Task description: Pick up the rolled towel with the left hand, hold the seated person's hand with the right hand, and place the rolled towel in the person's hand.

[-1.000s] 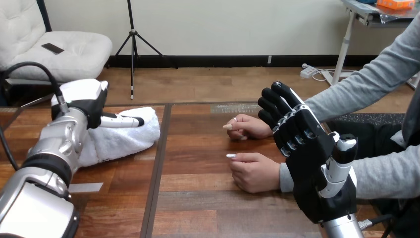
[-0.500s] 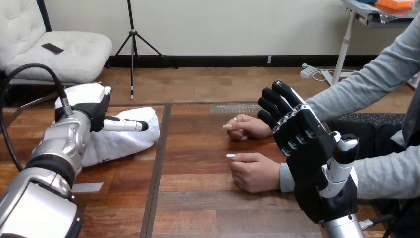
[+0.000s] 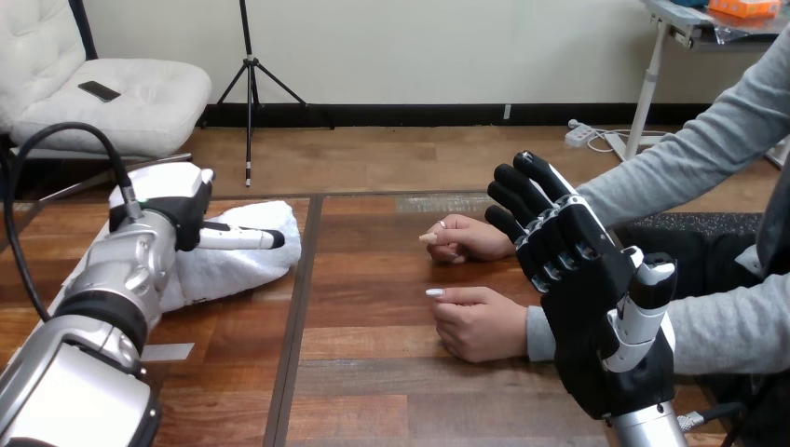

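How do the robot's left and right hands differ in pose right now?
The left robot hand moves low over the white rolled towel at the wooden table's left; the right robot hand stands upright beside the person's nearer hand. The right robot hand's fingers are straight and hold nothing; the left hand is open. Both are black with white shells.

The robot's left hand hovers over the soft white rolled towel on the brown wooden table. Its right hand stands up, fingers straight, beside the person's nearer hand.
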`<state>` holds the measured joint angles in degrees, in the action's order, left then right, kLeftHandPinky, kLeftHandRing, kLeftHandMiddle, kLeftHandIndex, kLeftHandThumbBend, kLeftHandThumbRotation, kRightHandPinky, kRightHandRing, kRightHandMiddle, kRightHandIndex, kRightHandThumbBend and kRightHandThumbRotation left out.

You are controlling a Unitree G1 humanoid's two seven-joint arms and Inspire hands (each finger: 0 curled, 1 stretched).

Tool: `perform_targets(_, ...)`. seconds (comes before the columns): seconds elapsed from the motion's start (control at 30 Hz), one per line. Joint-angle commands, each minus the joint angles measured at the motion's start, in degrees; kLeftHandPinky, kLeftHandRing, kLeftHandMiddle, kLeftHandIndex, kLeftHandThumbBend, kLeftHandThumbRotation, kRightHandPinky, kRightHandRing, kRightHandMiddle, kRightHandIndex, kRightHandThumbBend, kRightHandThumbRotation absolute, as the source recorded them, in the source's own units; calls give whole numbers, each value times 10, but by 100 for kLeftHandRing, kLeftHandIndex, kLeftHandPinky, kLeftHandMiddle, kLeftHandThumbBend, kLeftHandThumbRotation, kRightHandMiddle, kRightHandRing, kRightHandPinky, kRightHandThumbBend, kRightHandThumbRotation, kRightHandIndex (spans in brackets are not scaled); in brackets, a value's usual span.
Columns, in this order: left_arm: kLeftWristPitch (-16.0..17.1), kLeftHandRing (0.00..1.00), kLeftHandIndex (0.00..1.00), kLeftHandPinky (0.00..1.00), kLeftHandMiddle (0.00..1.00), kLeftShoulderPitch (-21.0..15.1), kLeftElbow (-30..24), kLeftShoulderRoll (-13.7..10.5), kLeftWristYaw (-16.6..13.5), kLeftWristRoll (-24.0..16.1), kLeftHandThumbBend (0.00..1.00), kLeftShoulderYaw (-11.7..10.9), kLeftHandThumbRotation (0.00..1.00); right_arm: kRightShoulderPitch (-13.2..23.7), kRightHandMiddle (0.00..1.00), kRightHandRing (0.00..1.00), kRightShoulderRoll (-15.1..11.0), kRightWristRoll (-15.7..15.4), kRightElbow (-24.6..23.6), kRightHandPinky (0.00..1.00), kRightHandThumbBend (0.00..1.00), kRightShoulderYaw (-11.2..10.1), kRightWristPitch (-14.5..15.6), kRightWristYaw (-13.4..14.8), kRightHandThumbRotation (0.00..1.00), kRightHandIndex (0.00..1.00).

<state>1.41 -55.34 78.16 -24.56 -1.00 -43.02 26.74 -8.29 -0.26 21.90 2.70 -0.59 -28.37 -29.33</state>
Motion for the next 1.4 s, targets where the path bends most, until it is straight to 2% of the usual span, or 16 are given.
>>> perform_targets(0.0,1,100,100,100,100,-25,-5,5,-5,-1,96,9,89,26,89,92,1,-2,-24,93,98,0,-10,5,100,88)
perform_targets(0.57,0,100,100,100,100,-13,-6,17,0,5,96,7,90,25,88,90,1,1,-27,89,99,0,-16,2,100,87)
perform_targets(0.9,-4,100,100,100,100,-4,-6,24,-5,10,94,3,84,21,88,89,1,4,-36,85,100,2,-13,2,100,86)
perform_targets(1.37,-5,100,100,100,100,6,-5,33,-5,9,94,7,82,12,86,88,2,7,-53,83,100,4,-9,6,100,85)
